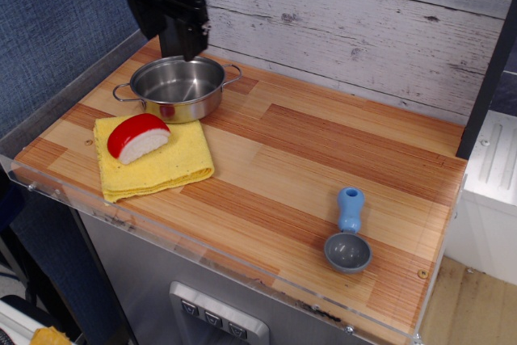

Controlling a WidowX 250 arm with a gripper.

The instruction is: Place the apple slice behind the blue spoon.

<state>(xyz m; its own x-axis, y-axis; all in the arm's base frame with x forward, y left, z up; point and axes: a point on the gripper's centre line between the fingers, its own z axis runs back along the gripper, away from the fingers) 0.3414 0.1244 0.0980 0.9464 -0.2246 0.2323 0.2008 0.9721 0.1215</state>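
The apple slice [139, 136], red-skinned with a white cut face, lies on a yellow cloth [166, 169] at the front left of the wooden table. The blue spoon [348, 232] lies at the front right, handle pointing to the back, grey-blue bowl toward the front. My black gripper [179, 38] hangs at the back left, above the far rim of the steel pot, well above and behind the apple slice. It holds nothing that I can see. It is open.
A steel pot [178, 86] with two handles stands just behind the cloth. A wood-plank wall [363, 30] runs along the back, and a blue wall [56, 30] along the left. A clear rim [202, 260] edges the table's front.
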